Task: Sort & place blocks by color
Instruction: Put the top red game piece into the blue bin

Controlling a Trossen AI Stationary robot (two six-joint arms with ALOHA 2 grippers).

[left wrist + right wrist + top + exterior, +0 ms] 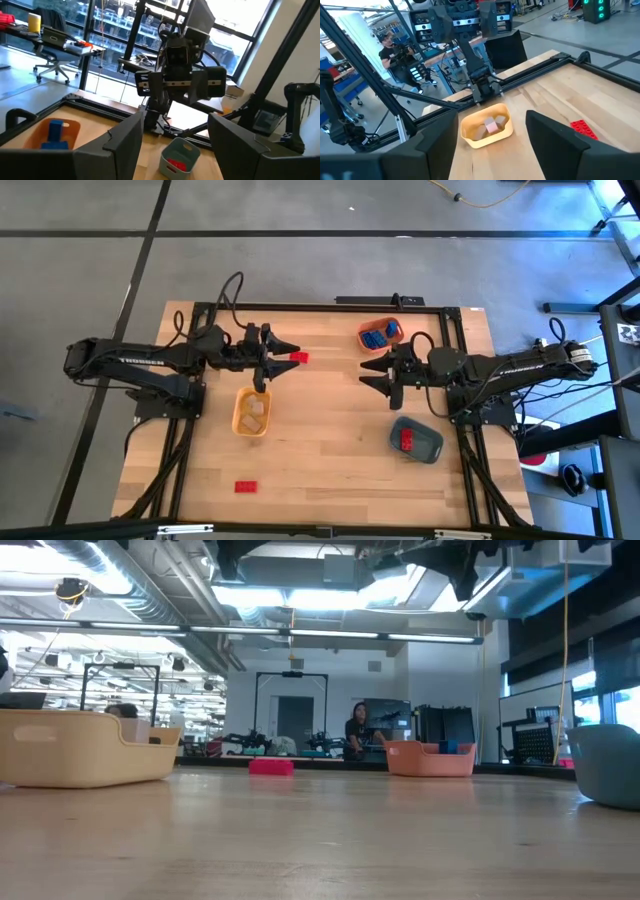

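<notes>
Two red blocks still lie loose on the worktop, one upper centre, one lower left, while beige, blue and one red sit sorted in trays; the left pincer and right pincer both hang open, empty.

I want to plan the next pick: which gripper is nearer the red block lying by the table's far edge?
Left. The left gripper, open, sits right beside that red block; the right gripper, open, hangs farther off, by the orange tray.
</notes>
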